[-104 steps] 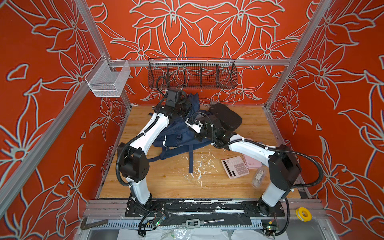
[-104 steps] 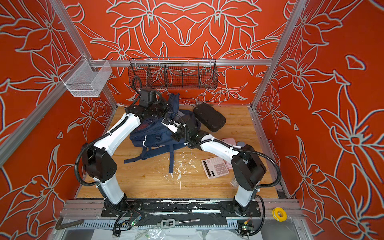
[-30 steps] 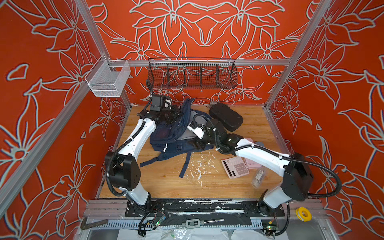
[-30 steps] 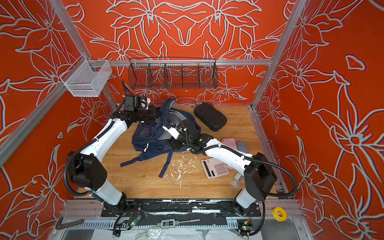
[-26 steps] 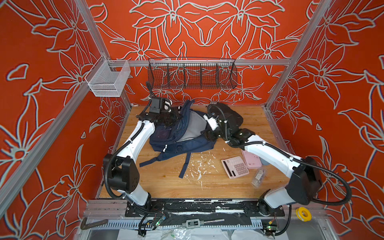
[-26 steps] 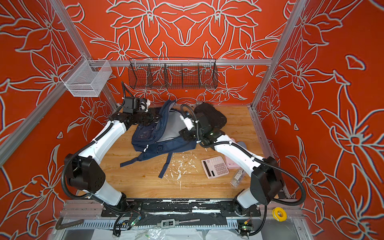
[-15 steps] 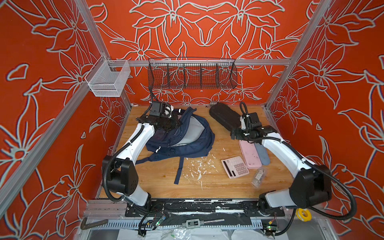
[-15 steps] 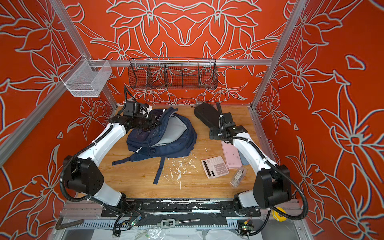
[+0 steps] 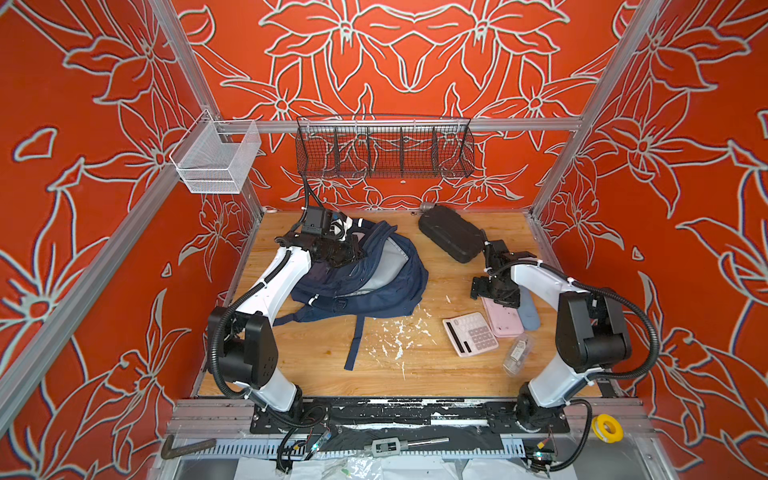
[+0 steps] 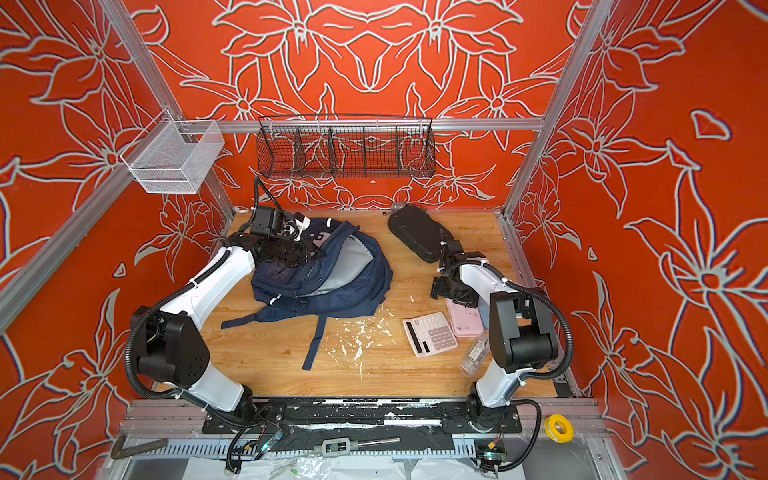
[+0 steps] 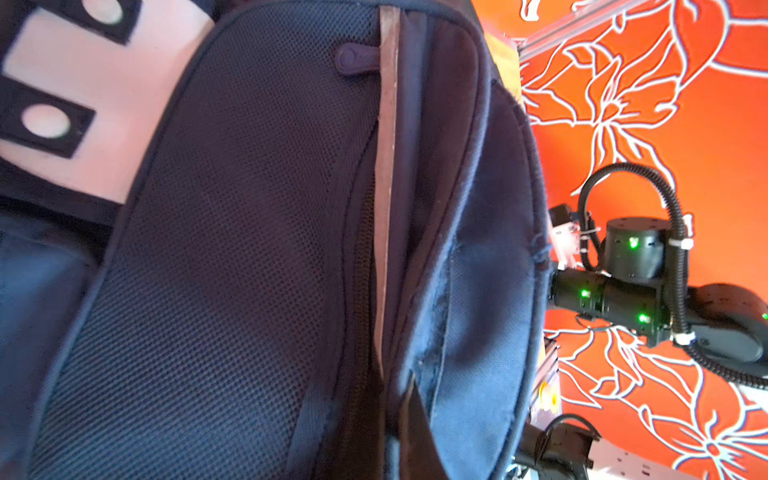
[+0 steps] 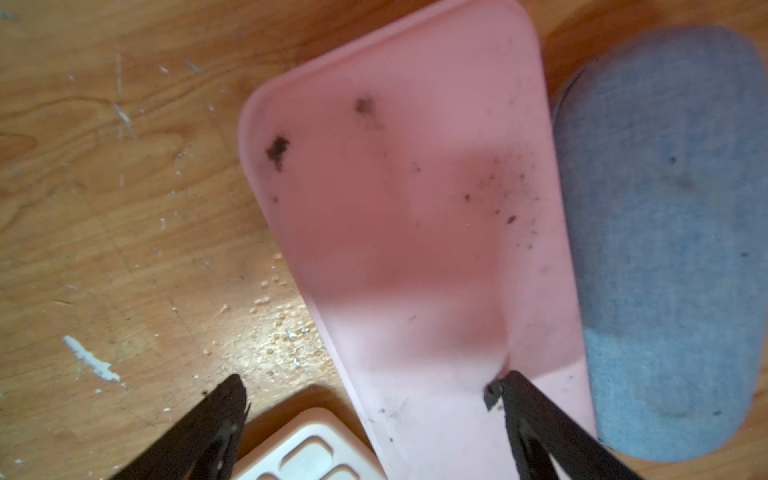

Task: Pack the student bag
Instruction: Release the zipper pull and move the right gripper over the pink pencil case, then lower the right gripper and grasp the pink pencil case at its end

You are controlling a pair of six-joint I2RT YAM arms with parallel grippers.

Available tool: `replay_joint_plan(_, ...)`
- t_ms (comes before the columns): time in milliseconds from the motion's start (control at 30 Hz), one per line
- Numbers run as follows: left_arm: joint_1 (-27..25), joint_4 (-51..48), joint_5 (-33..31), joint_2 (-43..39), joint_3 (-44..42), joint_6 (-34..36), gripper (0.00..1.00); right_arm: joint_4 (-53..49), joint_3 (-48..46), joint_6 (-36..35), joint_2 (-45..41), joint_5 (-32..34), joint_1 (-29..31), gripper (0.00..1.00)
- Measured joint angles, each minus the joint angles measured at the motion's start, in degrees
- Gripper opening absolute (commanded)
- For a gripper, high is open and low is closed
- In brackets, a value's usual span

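The student bag [image 9: 374,301] [image 10: 332,301], a navy backpack, lies at the back left of the table in both top views. Its main opening gapes and shows grey lining [image 9: 386,266]. My left gripper [image 9: 351,251] [image 10: 313,253] is shut on the fabric at the bag's top edge. In the left wrist view the bag [image 11: 232,257] fills most of the frame, and the gripper [image 11: 395,419] pinches a fold beside the thin stripe. My right gripper [image 9: 494,291] [image 10: 453,293] [image 12: 365,392] hangs open just above the far end of a pink flat case [image 12: 415,208], holding nothing.
Right of the bag lie a pink calculator [image 9: 469,334] [image 12: 307,453], a blue-grey pouch [image 9: 528,311] [image 12: 665,249], a clear small bottle [image 9: 517,355] and a black oval hard case [image 9: 451,239]. White scraps [image 9: 395,336] litter the wood. Wire baskets [image 9: 384,147] hang on the back rail.
My right gripper has left the bag, swung right across the table and opened wide over the pink case. The bag has settled with its mouth wide. The left grip is unchanged.
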Motion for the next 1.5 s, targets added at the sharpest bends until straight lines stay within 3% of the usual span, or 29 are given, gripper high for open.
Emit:
replay_joint_plan(567, -0.1, -1.5, 0.7, 1.1, 0.7, 1.3, 0.00, -1.7, -0.4, -0.8, -0.9, 3.5, -3.7, 0.97)
replay_joint_plan(1100, -0.7, -3.1, 1.2, 3.7, 3.1, 1.6, 0.00, -1.1, -1.4, -4.4, 0.1, -1.1, -4.9, 0.97)
replay_joint_plan(1500, -0.7, -3.9, 1.9, 5.0, 4.8, 1.9, 0.00, -0.2, 7.4, -2.3, 5.9, -4.3, 4.0, 0.97)
